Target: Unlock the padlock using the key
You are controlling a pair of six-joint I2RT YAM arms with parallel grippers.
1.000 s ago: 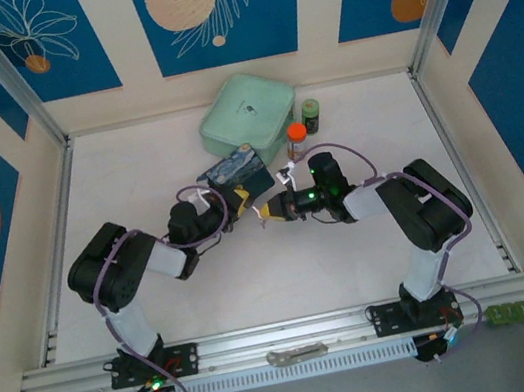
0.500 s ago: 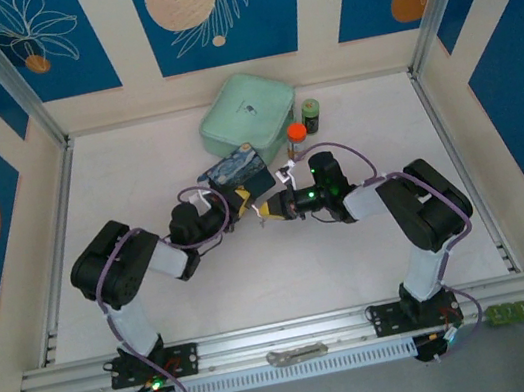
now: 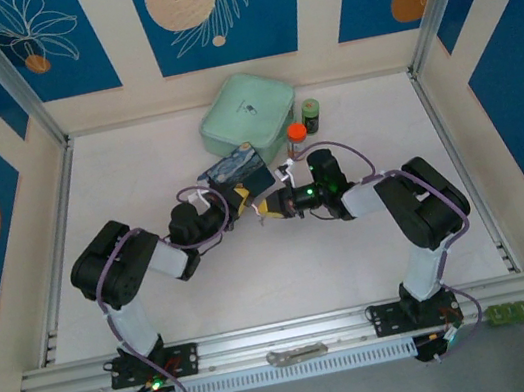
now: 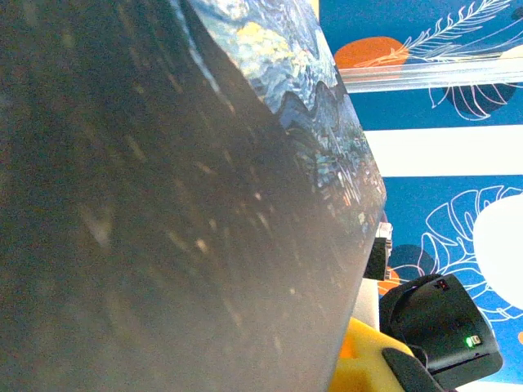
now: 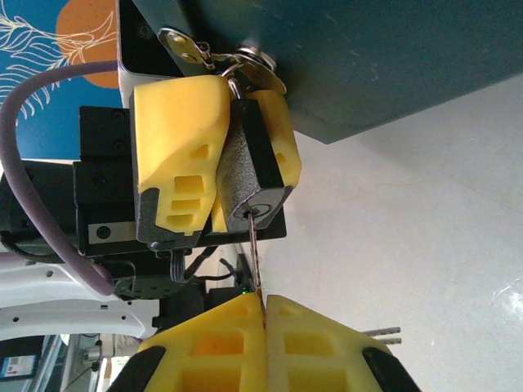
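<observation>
Padlock (image 5: 249, 167): dark textured body, seen close in the right wrist view, keyhole end facing the right gripper (image 5: 263, 314). The thin silvery shackle (image 5: 233, 69) runs up from the body into the metal hasp at the edge of the painted blue tin (image 5: 368, 57).

Key (image 5: 256, 261): a thin blade, standing straight between padlock and right gripper. Its tip sits in the keyhole on the end face of the body; its other end vanishes between the right gripper's yellow pads.

Right gripper: clenched on the key, the 2 pads pressed together with only the blade in the seam. It lies just beside the padlock, in line with the keyhole, apart from the body.

Left gripper (image 3: 241, 200): grasping the padlock, its 2 yellow fingers (image 5: 181, 139) touching the body, 1 on each side. From the left wrist view the tin's dark side and painted face are very near the lens; a yellow fingertip shows at the bottom edge.

Top view: both grippers meet tip to tip near the middle of the table (image 3: 286, 273), right at the near corner of the tin. Padlock and key too small to make out there.

Behind the tin: a mint-green case (image 3: 245, 113), an orange-capped bottle (image 3: 297, 139), and a dark jar (image 3: 310, 112).
</observation>
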